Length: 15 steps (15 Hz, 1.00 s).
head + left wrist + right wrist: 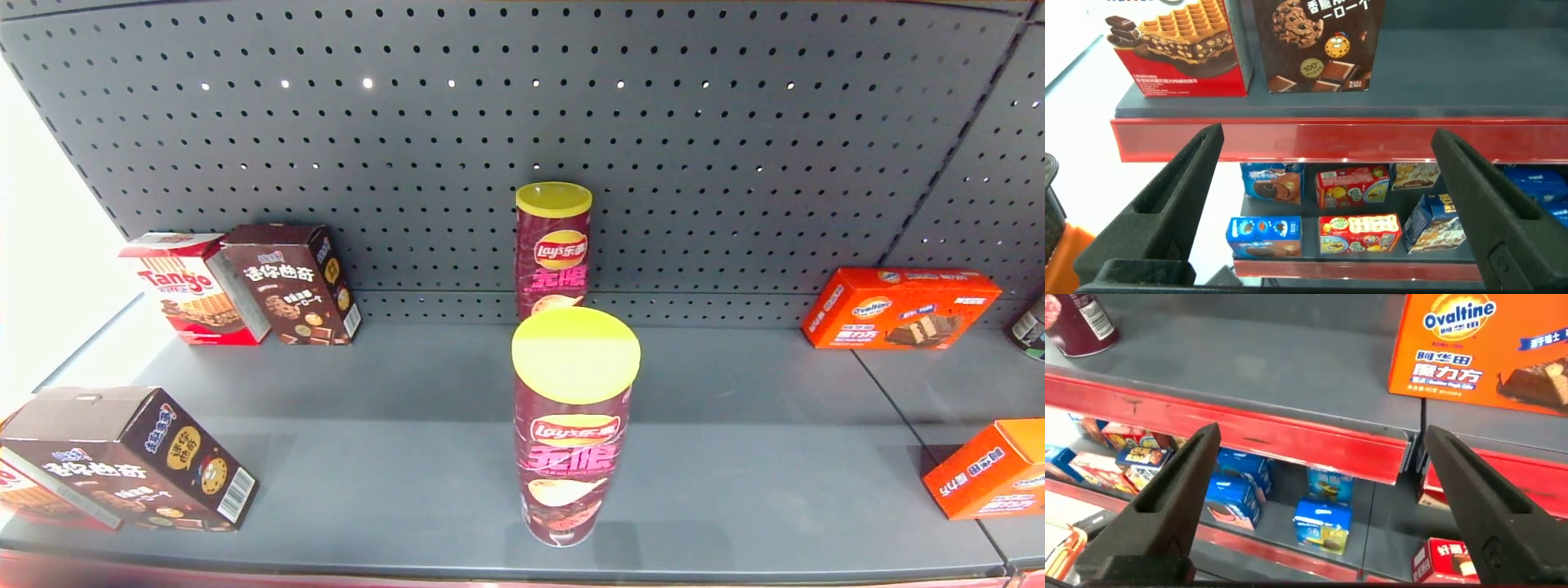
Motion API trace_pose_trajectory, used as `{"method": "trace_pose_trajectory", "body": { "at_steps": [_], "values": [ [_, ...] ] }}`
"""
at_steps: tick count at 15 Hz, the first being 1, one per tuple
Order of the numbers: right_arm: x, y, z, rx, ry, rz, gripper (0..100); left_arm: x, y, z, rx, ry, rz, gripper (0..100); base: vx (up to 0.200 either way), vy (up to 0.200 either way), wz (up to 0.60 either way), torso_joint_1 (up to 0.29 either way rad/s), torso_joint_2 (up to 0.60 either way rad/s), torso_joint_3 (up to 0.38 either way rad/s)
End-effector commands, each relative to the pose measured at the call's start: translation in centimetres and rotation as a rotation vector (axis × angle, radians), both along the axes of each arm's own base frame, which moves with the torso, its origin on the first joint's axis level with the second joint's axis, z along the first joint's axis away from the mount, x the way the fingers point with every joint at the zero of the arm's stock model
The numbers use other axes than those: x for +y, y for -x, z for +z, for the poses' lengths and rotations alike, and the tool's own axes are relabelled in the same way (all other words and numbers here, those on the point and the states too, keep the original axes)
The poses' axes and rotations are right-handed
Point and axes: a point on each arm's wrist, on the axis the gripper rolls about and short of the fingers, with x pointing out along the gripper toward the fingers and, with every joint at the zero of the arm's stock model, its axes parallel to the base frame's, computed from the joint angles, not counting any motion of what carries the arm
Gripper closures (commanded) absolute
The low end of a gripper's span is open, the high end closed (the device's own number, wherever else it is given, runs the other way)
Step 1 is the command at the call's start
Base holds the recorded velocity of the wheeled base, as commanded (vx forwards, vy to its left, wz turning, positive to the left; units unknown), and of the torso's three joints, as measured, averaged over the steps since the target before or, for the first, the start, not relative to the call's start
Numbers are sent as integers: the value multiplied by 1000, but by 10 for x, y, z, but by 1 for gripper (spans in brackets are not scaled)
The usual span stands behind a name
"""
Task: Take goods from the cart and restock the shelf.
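**Both arms empty at the shelf front**

Nearest to us, the left jaws hang spread wide with nothing between them, low in front of the shelf's red lip (1372, 140). The right jaws are just as released, before the same lip farther to the right. We judge they are held below the board so as not to knock the stock. Being empty, they are free for the next item from the cart.

Just past the lip, the front row faces outward. A wafer box (1180, 45) and a cookie box (1319, 41) stand side by side at the left. The near can (575, 425) of crisps stands upright in the middle, and an orange box (1486, 347) stands at the right. We take it the faces are turned forward at the edge so a shopper can read them.

The shelf (735, 457) has open grey board between the front row and the back — room, by our reckoning, for more goods in each column.

At the back, the far can (553, 245) stands upright straight behind the near one, well apart from it and near the pegboard wall (653, 122). A second wafer box (192, 286) and a second cookie box (294, 282) touch each other at the far left, and a second orange box (898, 306) sits far right. Each product has its own lane — front item and back item in line.
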Motion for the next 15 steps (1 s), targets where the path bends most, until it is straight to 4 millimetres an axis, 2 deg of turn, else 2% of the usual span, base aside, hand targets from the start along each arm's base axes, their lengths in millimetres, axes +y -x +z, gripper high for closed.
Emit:
{"method": "trace_pose_trajectory", "body": {
  "at_steps": [1, 2, 4, 5, 6, 15],
  "values": [
    [6, -13, 3, 186, 44, -167, 0, 0, 0, 0, -1, 1, 0, 0, 0, 0, 0, 0, 0, 0],
    [6, -7, 2, 102, 17, -221, 0, 0, 0, 0, 1, 1, 0, 0, 0, 0, 0, 0, 0, 0],
    [6, -6, 2, 84, 16, -215, 0, 0, 0, 0, -1, 0, 3, 0, 0, 0, 0, 0, 0, 0],
    [8, -2, 1, 43, -7, -360, 0, 0, 0, 0, -2, 1, 3, 0, 0, 0, 0, 0, 0, 0],
    [7, 0, 1, 18, -5, -295, 0, 0, 0, 0, -2, 4, 6, 0, 0, 0, 0, 0, 0, 0],
    [7, 2, 0, -8, -8, -298, 0, 0, 0, -1, -4, 6, 23, 0, 0, 0, 0, 0, 0, 0]
  ]
}}
